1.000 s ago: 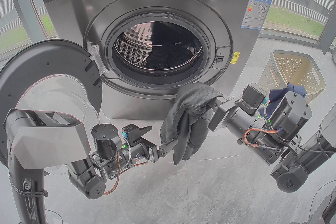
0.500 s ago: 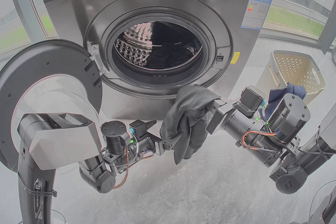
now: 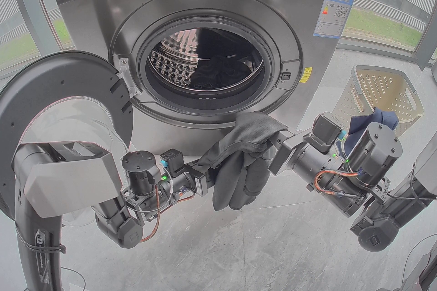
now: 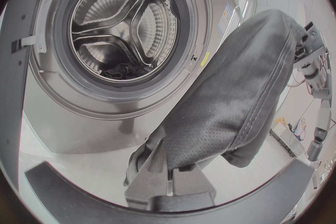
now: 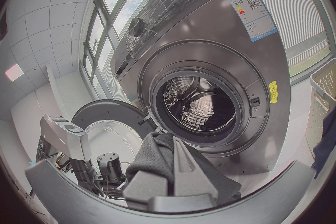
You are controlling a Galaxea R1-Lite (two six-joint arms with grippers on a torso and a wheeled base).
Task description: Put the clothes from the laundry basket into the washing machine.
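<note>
Grey cloth (image 3: 241, 146) hung in the air in front of the washing machine (image 3: 282, 10). It was just under the round hole, at 6 o'clock from it, and it was not inside yet. Two arms held it up above the floor (image 3: 273, 251).

The left gripper (image 3: 205, 168) had one end of the cloth, at 8 o'clock from the cloth's middle. Its jaws were pinched tight on the edge of the cloth, and the left wrist view showed the cloth coming out from between them.

The right gripper (image 3: 276, 138) had the other end, at 2 o'clock from the cloth's middle. Its jaws were closed on a bunch of the cloth, and some of the cloth lay over the top of them.

Between the two ends the cloth was pulled into a slanted band, higher on the right side. The rest drooped down in soft folds.

The machine's door (image 3: 59, 82) stood wide open, swung out to 9 o'clock. The drum (image 3: 182, 55) was shiny metal with little holes. Some dark clothes (image 3: 218, 71) lay at the bottom of it.

The laundry basket (image 3: 387, 87) sat on the floor at 3 o'clock from the machine. It was pale and full of small holes. A blue cloth (image 3: 368, 121) hung over its near rim, partly hidden behind the right arm.
</note>
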